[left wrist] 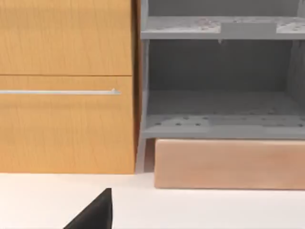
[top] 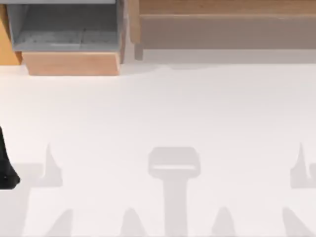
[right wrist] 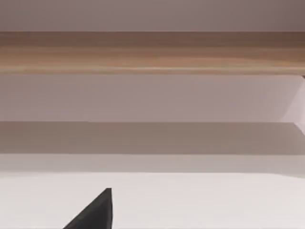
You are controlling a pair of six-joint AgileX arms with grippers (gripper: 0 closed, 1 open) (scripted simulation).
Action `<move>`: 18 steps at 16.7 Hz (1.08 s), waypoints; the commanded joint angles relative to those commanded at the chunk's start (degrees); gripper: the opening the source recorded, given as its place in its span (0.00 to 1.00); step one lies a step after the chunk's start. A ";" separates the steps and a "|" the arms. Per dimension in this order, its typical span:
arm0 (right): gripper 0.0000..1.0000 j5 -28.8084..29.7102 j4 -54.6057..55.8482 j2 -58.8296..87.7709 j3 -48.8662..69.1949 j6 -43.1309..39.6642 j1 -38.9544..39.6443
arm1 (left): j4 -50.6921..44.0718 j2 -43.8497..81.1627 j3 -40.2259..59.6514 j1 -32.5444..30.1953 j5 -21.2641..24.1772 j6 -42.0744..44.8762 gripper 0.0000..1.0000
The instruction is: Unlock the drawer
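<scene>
An open grey shelf unit stands at the back left of the table, its grey mottled inside showing above the light tan base board (top: 74, 63). The left wrist view faces it: the base board (left wrist: 228, 164) lies low, with the grey inside (left wrist: 219, 105) above it. My left gripper (top: 6, 170) is a black shape at the table's left edge, well in front of the drawer and apart from it. A black tip of it (left wrist: 95, 214) shows in its own wrist view. A black tip of my right gripper (right wrist: 95, 214) points toward the brown ledge.
The closed drawer's orange wooden front (left wrist: 62, 129) with a thin silver bar handle (left wrist: 59, 92) stands left of the shelf unit. A wide brown wooden ledge (top: 227, 7) runs along the back right, also seen as the ledge (right wrist: 152, 50). White table (top: 163, 113) spreads in front.
</scene>
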 joint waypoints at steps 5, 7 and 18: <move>1.00 0.00 0.00 0.00 0.00 0.00 0.00 | 1.73 4.14 3.94 -3.34 -3.35 0.23 1.00; 1.00 0.00 0.00 0.00 0.00 0.00 0.00 | 3.50 9.88 8.48 -7.14 -7.09 0.34 1.00; 1.00 0.00 0.00 0.00 0.00 0.00 0.00 | 10.58 37.52 27.19 -23.11 -22.92 0.61 1.00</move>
